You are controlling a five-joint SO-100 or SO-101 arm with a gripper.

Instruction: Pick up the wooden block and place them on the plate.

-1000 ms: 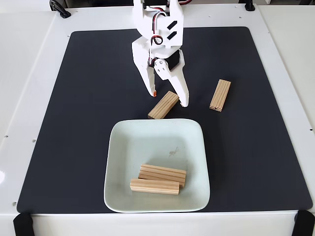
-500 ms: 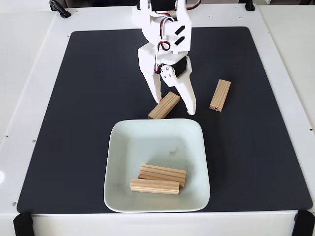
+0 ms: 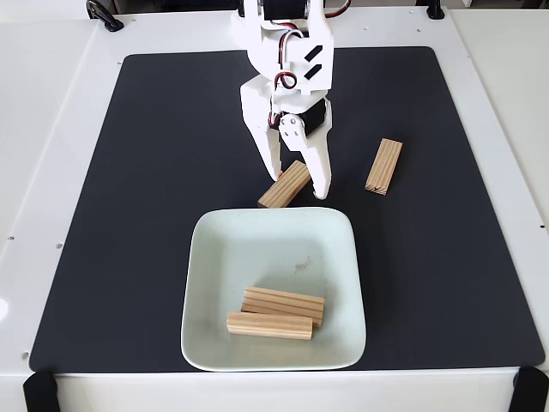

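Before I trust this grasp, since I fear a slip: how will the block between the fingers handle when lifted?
The wooden block looks stiff and probably light. Its flat sides should resist rolling. The gripper straddles it near one end, so it may pivot.

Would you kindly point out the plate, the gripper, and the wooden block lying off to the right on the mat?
plate point(image 3: 206, 249): fixed view, bare upper-left floor by the rim.
gripper point(image 3: 298, 186): fixed view, midway between its fingertips.
right wooden block point(image 3: 383, 166): fixed view, centre of its top face.
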